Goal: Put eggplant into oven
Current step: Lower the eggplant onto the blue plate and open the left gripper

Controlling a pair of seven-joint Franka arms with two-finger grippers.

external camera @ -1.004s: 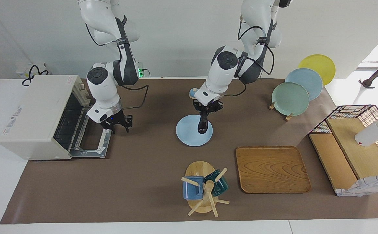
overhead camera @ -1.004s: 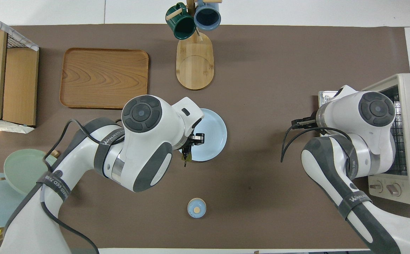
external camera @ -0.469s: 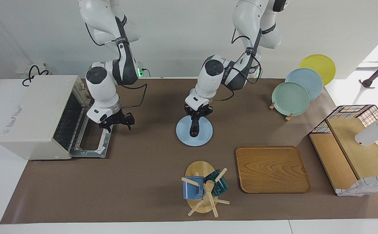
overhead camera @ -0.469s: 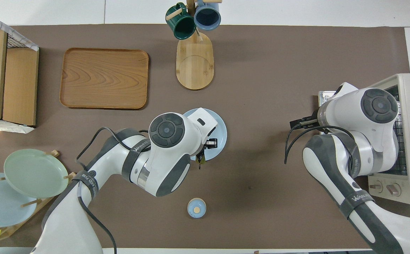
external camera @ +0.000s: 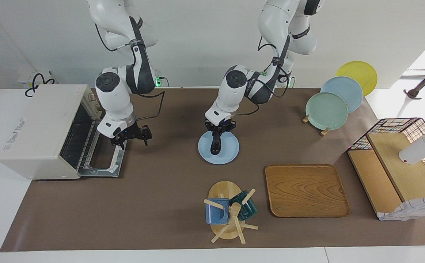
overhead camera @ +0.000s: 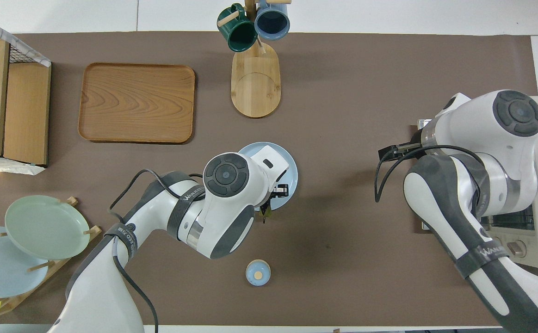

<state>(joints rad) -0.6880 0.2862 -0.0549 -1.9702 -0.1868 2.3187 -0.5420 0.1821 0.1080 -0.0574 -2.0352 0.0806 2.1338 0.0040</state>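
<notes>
While oven (external camera: 48, 131) sits door-down at right arm's end of tabletop (external camera: 154, 204), rack showing, right gripper (external camera: 131, 137) waits over door, fingers spread. Left gripper (external camera: 217, 130) over blue plate (external camera: 230, 153), opening to release upright eggplant (external camera: 215, 144). Eggplant likely light, firm, glossy-slick; mid-body grip safest, thin stem weak. Overhead view: left arm hides eggplant almost wholly, contact with plate unclear.

Layout, table with oven (external camera: 44, 131) at the right arm's end, door down.

Plate (external camera: 230, 153) mid-table, eggplant (external camera: 215, 144) over it; mug rack (external camera: 227, 212) farther from robots; tray (external camera: 305, 190) beside rack toward left arm's end; wire basket (external camera: 398, 160) at that end; plate stand (external camera: 329, 109) nearer robots.
</notes>
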